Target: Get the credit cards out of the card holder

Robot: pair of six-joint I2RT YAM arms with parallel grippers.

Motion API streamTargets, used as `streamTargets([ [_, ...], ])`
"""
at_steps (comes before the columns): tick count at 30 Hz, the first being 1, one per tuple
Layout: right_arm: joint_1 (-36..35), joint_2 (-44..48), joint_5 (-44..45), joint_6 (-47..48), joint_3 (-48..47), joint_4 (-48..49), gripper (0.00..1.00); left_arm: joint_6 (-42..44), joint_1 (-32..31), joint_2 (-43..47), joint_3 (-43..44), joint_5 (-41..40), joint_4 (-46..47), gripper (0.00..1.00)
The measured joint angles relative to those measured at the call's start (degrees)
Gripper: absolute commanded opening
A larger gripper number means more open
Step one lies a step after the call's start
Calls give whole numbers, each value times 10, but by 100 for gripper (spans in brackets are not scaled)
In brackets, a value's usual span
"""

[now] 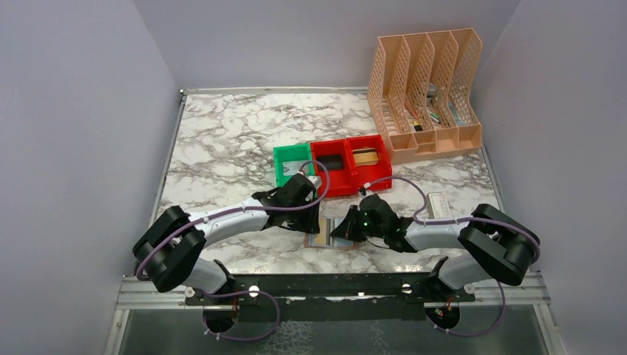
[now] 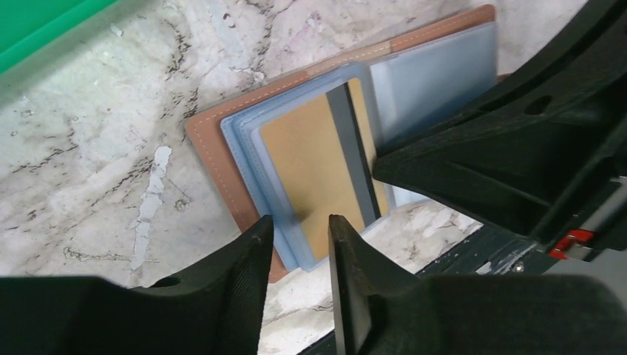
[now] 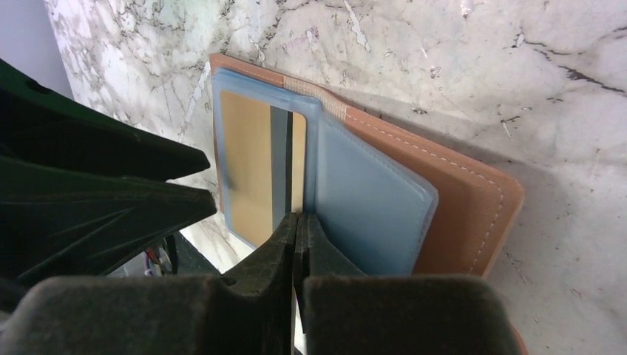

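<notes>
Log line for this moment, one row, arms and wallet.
card holder: lying open | gold card: in pocket, not out | left claw: open, straddling card's edge | right claw: shut at holder's middle

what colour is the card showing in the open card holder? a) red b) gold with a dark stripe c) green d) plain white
b: the card lying in the open card holder is gold, with a dark stripe running down it.
</notes>
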State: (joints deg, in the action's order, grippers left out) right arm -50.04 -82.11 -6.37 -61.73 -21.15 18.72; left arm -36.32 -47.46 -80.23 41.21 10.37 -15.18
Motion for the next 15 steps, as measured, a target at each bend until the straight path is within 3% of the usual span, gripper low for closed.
streamTargets([
  [5,7,0,-8,-1,5,6,2,-1,-3,-14,-5,-16,-1,29],
  [10,10,3,-11,3,4,2,19,0,-3,-20,-5,-33,-8,28],
  [15,10,10,-14,17,-11,-26,26,0,-3,-23,-5,-38,-11,28],
])
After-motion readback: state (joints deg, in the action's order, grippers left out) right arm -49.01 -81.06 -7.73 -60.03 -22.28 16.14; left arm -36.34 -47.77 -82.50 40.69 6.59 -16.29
